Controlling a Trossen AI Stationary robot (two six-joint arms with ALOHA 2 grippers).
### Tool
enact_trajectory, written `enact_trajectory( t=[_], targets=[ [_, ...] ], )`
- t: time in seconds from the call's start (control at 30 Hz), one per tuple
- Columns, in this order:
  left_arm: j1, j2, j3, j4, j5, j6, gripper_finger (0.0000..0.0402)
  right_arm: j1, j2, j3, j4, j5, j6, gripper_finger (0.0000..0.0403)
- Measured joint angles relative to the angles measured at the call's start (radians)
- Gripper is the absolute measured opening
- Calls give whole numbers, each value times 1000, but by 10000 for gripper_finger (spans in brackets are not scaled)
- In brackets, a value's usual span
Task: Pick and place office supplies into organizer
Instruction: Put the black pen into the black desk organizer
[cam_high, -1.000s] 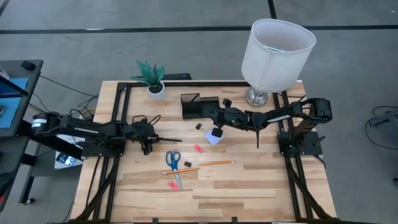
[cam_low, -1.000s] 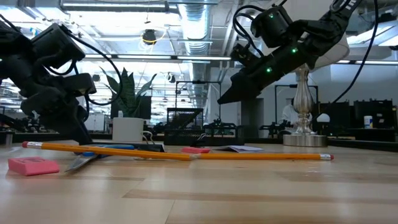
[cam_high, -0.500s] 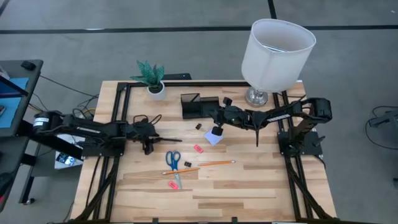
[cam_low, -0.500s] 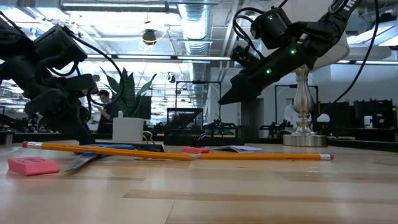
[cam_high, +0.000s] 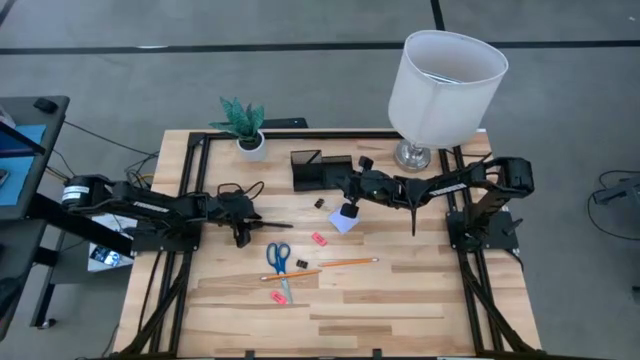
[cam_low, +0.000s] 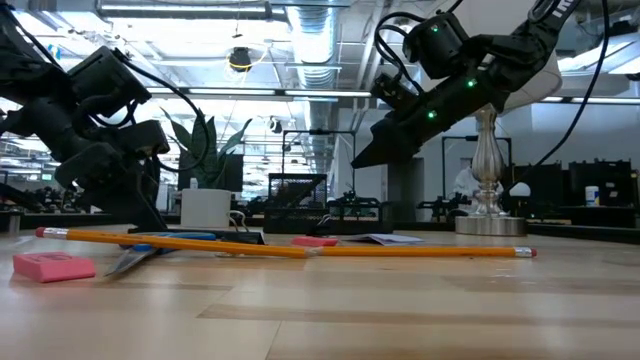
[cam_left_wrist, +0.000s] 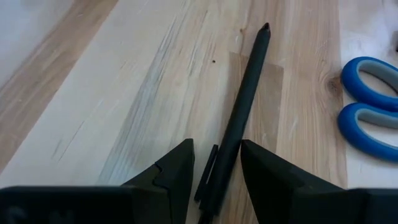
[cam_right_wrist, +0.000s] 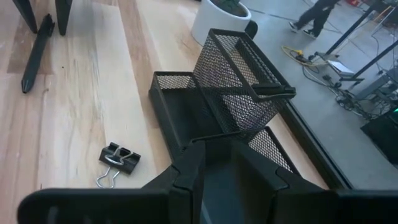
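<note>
While the pen (cam_left_wrist: 237, 118) lies flat on the tabletop (cam_high: 400, 300), well to the left of the organizer (cam_high: 320, 170), the left end effector (cam_left_wrist: 216, 168) straddles its clip end with fingers spread on either side and not yet clenched on the barrel. The pen's long axis runs straight away from that end effector, its tip pointing toward the organizer's side of the tabletop, so the fingers sit across the barrel, and closing them looks like the next step. The left arm is plainly the nearer one. The right end effector (cam_high: 347, 207) hangs just in front of the organizer, above the pad (cam_high: 343, 222), its fingers nearly closed; nothing shows clearly between them. Scissors (cam_high: 279, 258), pencil (cam_high: 335, 263), erasers (cam_high: 319, 239) and a clip (cam_right_wrist: 116, 161) still lie on the tabletop outside the organizer.
</note>
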Motion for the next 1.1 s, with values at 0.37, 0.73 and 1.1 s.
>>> enact_trajectory(
  t=[0.37,0.73,1.1],
  targets=[
    [-8,0,0,-14,-2,-38,128,0,0,0,0,0,0,75],
    [-13,0,-2,-17,-3,-52,128,0,0,0,0,0,0,75],
    [-43,1,-2,-20,-4,-61,128,0,0,0,0,0,0,75]
  ],
)
